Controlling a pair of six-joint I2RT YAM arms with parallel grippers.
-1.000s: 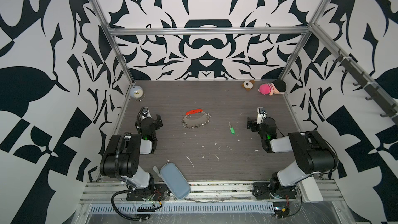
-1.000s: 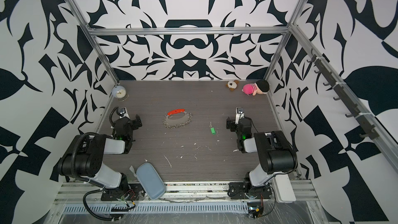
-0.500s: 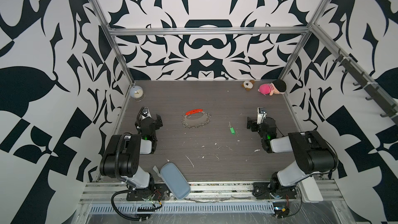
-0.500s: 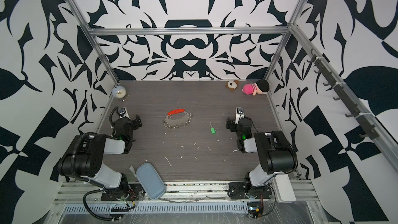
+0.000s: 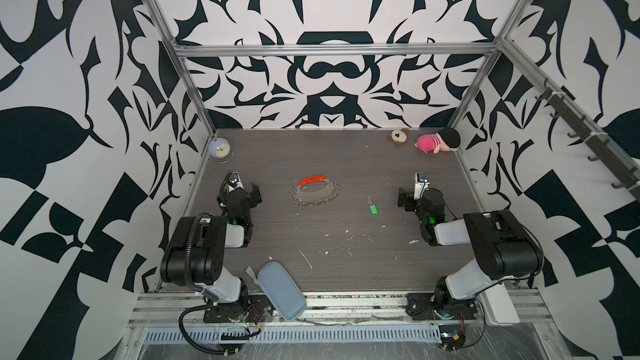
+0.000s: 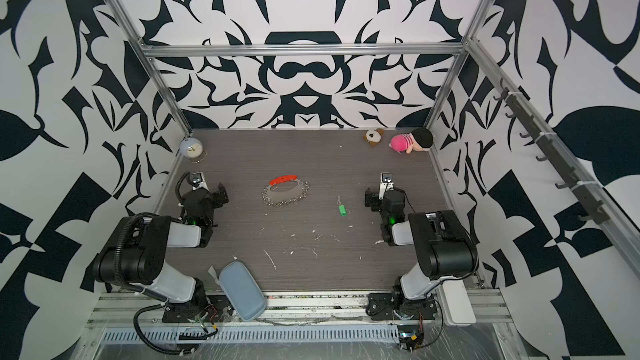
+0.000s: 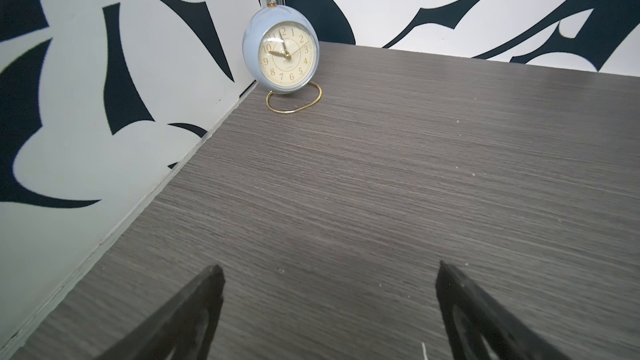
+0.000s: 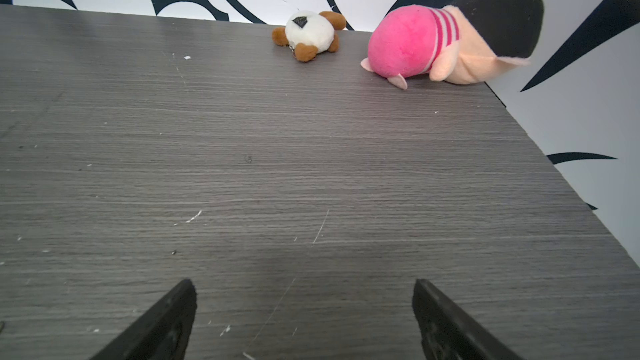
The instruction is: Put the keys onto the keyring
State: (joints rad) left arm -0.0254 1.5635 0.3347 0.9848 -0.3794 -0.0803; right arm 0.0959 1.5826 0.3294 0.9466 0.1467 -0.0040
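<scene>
Nothing is being changed: the left tool point(image 7: 329, 271) and right tool point(image 8: 303, 285) are still being held wide and empty; the keys point(image 5: 372, 208) and keyring point(image 5: 316, 191) are being left apart, untouched.

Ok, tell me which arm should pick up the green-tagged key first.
Right. The keys lie loose close to the right gripper, which is open and empty. The left gripper, also open, sits on the far side of the keyring, farther off.
</scene>
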